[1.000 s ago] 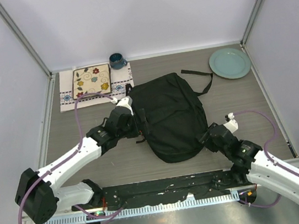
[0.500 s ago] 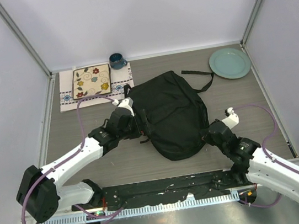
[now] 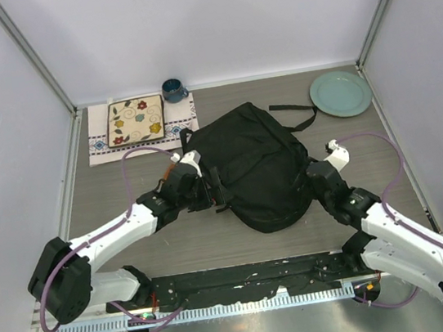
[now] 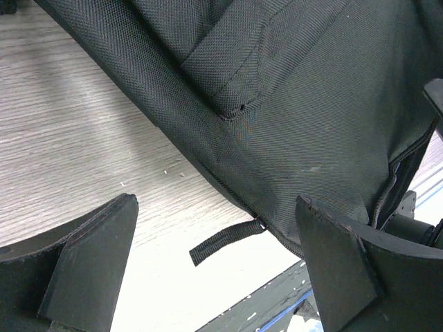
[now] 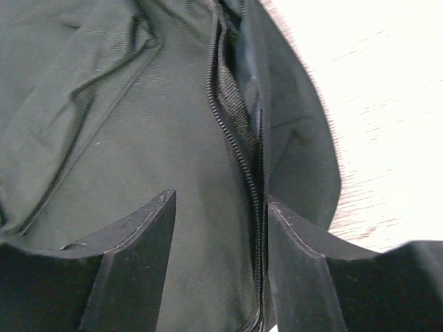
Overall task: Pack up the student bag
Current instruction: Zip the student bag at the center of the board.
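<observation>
The student bag (image 3: 254,165), a big black fabric backpack, lies across the middle of the table with a strap (image 3: 296,120) trailing toward the back right. My left gripper (image 3: 211,190) is at the bag's left edge, fingers wide open. In the left wrist view the left gripper (image 4: 214,207) frames the bag's edge (image 4: 304,117) and a small black pull tab (image 4: 225,242) lying on the table. My right gripper (image 3: 310,183) is against the bag's right side. In the right wrist view the right gripper (image 5: 220,199) stands open around the fabric, with the zipper (image 5: 239,152) running beside one finger.
A teal plate (image 3: 341,93) sits at the back right. At the back left are a dark blue mug (image 3: 174,89) and a floral patterned square (image 3: 136,120) on an embroidered cloth (image 3: 179,126). Walls close in three sides.
The right gripper has pushed forward into the bag's right side, and its jaws closed and reopened. The bag shifted and turned slightly toward the back left. The left arm edged right.
</observation>
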